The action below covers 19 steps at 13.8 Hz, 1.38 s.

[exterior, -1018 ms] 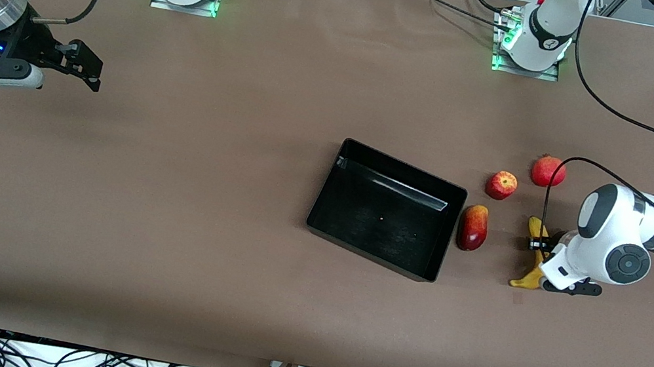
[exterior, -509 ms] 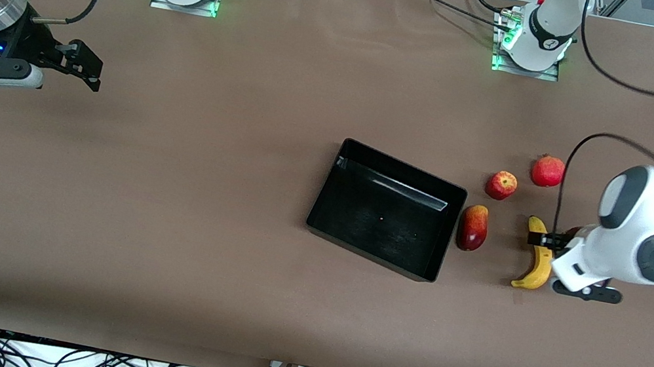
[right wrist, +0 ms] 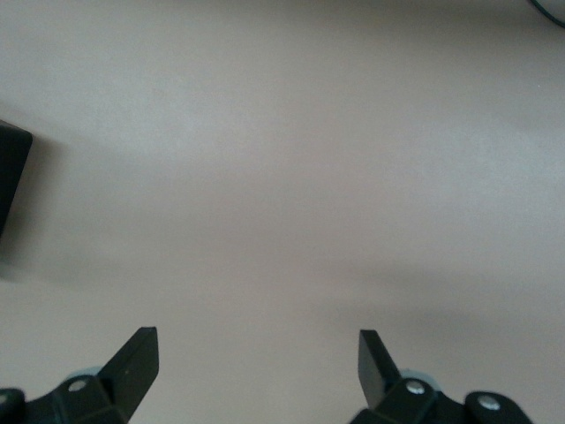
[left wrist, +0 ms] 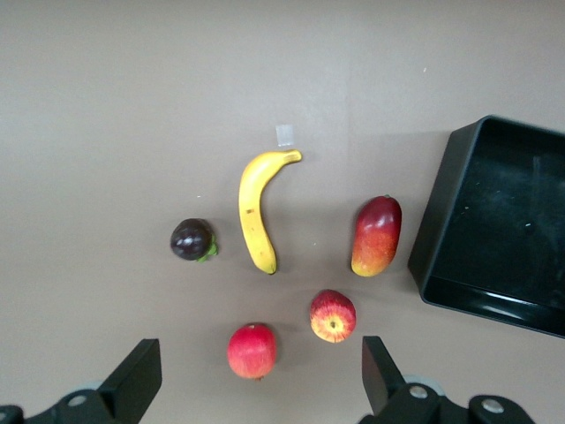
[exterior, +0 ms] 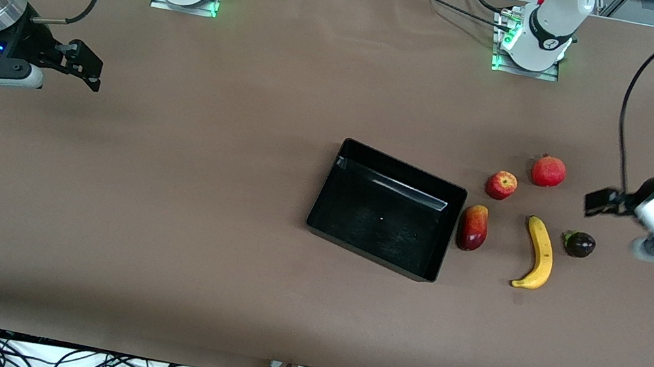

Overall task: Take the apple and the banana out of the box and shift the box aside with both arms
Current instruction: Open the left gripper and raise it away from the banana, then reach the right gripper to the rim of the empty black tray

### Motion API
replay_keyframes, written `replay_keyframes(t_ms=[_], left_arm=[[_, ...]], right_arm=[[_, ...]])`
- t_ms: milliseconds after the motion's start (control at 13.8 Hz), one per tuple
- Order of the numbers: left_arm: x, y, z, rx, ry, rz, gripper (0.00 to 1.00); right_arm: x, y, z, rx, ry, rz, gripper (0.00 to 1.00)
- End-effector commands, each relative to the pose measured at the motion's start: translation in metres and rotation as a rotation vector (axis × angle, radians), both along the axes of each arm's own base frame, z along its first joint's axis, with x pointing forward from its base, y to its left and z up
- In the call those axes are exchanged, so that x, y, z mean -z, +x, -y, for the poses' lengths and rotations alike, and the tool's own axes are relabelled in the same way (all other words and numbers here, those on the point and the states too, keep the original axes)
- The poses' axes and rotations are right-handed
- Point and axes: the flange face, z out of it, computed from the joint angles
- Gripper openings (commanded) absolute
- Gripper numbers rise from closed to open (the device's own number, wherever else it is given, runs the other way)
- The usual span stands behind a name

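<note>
The yellow banana (exterior: 538, 253) lies on the table, and also shows in the left wrist view (left wrist: 254, 212). The red-yellow apple (exterior: 501, 185) lies beside it, farther from the front camera, and shows in the left wrist view (left wrist: 333, 315). The black tray (exterior: 386, 208) stands empty mid-table and shows in the left wrist view (left wrist: 494, 221). My left gripper (exterior: 603, 203) (left wrist: 258, 371) is open and empty, high above the fruits. My right gripper (exterior: 84, 66) (right wrist: 256, 353) is open and empty, waiting over bare table at the right arm's end.
A red-yellow mango (exterior: 473, 227) lies between the tray and the banana. A red pomegranate (exterior: 548, 171) lies beside the apple. A small dark purple fruit (exterior: 579, 243) lies beside the banana, toward the left arm's end. A tray corner (right wrist: 11, 177) shows in the right wrist view.
My left gripper has risen off the banana and swung toward the left arm's end. The banana stays on the table. The dark fruit has come into view. The right arm has not moved.
</note>
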Motion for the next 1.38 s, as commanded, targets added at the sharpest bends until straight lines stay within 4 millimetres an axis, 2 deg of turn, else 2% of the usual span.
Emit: replay_keyframes(t_ms=[0, 145, 218, 364, 655, 1309], left_arm=[[-0.029, -0.044, -0.010, -0.020, -0.013, 0.032, 1.00], [-0.015, -0.065, -0.009, -0.034, -0.056, 0.056, 1.00], [-0.006, -0.070, -0.016, -0.031, -0.063, 0.074, 1.00], [-0.005, -0.069, -0.025, -0.014, -0.061, 0.066, 1.00], [-0.009, -0.068, -0.017, 0.002, -0.053, 0.055, 1.00], [-0.013, -0.067, -0.017, -0.004, -0.059, 0.058, 1.00]], right_arm=[[-0.004, -0.001, 0.002, 0.006, -0.004, -0.004, 1.00], [-0.004, -0.001, 0.002, 0.006, -0.004, -0.004, 1.00], [-0.005, -0.001, 0.002, 0.006, -0.004, -0.003, 1.00], [-0.005, -0.001, 0.002, 0.006, -0.004, -0.003, 1.00], [-0.005, -0.001, 0.002, 0.007, -0.004, -0.003, 1.00], [-0.005, -0.001, 0.001, 0.006, -0.004, -0.001, 1.00]])
